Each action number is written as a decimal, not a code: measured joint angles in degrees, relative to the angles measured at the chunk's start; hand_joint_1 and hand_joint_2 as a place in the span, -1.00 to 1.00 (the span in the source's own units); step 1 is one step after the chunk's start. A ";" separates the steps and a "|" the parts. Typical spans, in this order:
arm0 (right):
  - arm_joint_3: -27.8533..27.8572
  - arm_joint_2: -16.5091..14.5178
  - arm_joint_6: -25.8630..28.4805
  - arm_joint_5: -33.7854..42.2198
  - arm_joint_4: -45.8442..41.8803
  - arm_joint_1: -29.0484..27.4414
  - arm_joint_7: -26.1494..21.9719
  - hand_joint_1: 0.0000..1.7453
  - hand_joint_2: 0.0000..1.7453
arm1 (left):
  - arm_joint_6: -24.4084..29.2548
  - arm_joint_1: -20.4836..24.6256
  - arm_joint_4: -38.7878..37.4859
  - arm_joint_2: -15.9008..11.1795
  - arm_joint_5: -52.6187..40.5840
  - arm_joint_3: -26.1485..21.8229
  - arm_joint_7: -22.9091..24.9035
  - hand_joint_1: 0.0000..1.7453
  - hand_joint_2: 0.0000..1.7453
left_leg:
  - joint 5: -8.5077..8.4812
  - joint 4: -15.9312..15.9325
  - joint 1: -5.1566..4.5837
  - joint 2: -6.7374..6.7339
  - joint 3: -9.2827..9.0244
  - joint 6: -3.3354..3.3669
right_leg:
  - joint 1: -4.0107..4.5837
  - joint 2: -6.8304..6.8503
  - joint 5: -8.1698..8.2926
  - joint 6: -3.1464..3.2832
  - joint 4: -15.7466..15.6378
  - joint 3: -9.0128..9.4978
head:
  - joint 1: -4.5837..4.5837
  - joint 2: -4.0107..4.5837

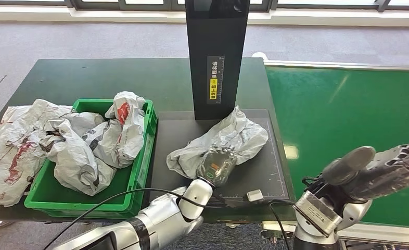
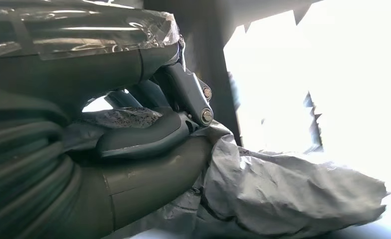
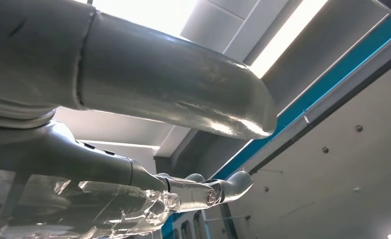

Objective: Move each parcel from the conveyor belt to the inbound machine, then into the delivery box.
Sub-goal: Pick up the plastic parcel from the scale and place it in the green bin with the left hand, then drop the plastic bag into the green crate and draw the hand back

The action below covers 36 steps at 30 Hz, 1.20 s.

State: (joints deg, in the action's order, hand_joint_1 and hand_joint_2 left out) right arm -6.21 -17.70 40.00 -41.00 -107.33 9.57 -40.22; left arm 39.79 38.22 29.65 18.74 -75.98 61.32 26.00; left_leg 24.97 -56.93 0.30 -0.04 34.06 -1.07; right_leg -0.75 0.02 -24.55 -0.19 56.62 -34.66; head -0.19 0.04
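Parcel (image 1: 220, 140), a crumpled grey plastic mailer, lies at the centre of the head view on the dark plate of the inbound machine (image 1: 275, 177), just below the black upright column (image 1: 216, 52). Its near end is gripped by the left hand (image 1: 217, 165), whose fingers are closed around bunched plastic, as is seen close up in the left wrist view. The step in hand is judged to be the carry from the machine into the green delivery box (image 1: 142, 172), at the lower left of the frame and already heaped with other grey parcels (image 1: 96, 140). The grip should be kept firm, since loose film can slip; the mailer should be lifted clear of the box's rim before being swung across, and released over the fuller pile's lower side. The right hand (image 1: 366, 166) hangs empty over the green conveyor belt (image 1: 343, 104), fingers extended.
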 joint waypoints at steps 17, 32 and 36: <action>0.01 0.11 0.00 0.83 -0.10 -0.27 0.02 -1.00 -1.00 | 0.43 -9.97 48.39 -12.27 -10.84 -25.17 -2.24 1.00 1.00 | -0.03 0.04 0.08 -0.15 -0.05 -0.06 | 0.10 -0.13 -0.02 0.04 0.02 -0.02 | 0.00 -0.01; 0.14 0.14 0.00 0.68 -0.84 -0.76 0.15 -1.00 -1.00 | 0.43 -18.91 64.61 -2.83 -0.61 -55.90 -42.65 1.00 1.00 | 0.06 0.05 0.07 -0.32 -0.11 -0.12 | 0.11 -0.26 -0.02 0.04 0.01 -0.03 | 0.00 0.00; 0.22 0.19 0.01 0.67 -1.25 -0.92 0.21 -1.00 -1.00 | 0.41 -19.81 68.84 -0.96 3.77 -66.86 -46.60 1.00 1.00 | 0.03 0.06 0.09 -0.34 -0.13 -0.18 | 0.24 -0.28 -0.05 0.10 0.02 -0.01 | 0.00 -0.01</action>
State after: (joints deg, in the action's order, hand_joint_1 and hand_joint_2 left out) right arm -5.99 -17.52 40.00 -40.33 -108.59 8.65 -40.00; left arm 40.21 18.41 98.49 17.78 -72.21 -5.55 -20.60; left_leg 25.01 -56.86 0.39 -0.38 33.92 -1.25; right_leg -0.50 -0.26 -24.60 -0.09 56.65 -34.67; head -0.19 0.03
